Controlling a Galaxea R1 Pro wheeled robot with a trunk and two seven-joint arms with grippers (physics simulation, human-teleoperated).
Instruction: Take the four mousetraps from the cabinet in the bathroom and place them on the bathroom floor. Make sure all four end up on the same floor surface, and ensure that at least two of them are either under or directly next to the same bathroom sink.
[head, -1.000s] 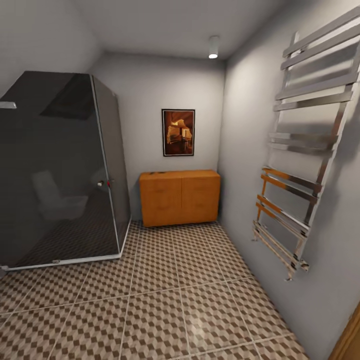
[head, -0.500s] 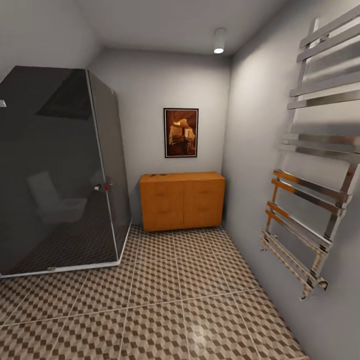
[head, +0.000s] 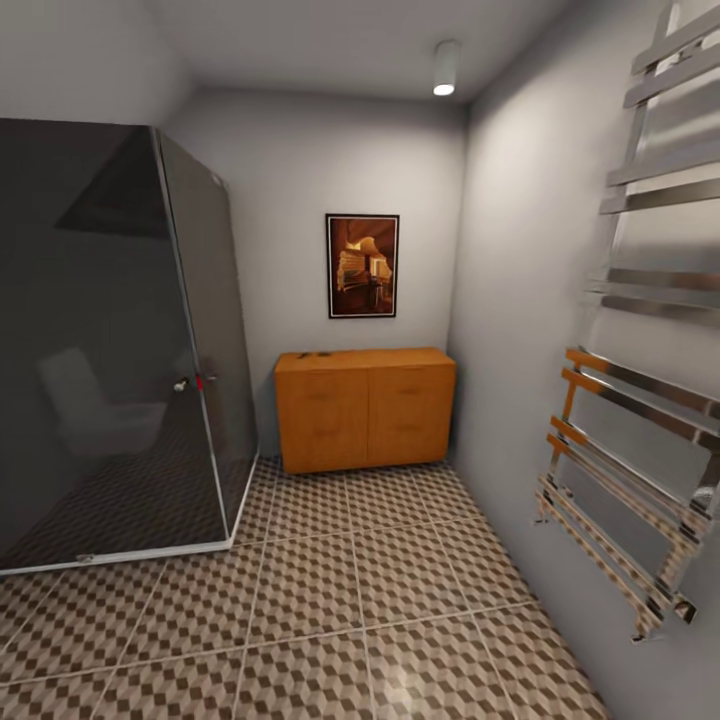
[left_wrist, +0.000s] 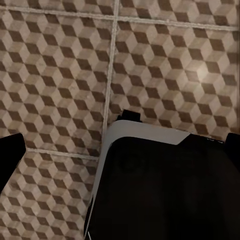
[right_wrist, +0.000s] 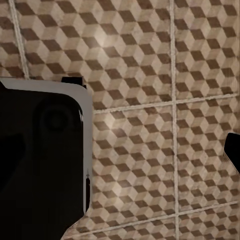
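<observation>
Where the cube-patterned bathroom floor (head: 330, 590) meets the far wall stands the low orange-brown cabinet (head: 365, 408), small dark items on top; either pincer's state: cannot tell.

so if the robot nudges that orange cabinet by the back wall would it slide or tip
Probably neither. The orange-brown cabinet looks low, wide and solid, so it is likely heavy and stiff. It sits against the back wall with its base on the tiled floor, so tipping seems unlikely. The small dark things on its top might shift.

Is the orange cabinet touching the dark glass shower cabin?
Apart. The head view shows a strip of grey wall and tiled floor between the cabinet and the shower cabin.
</observation>
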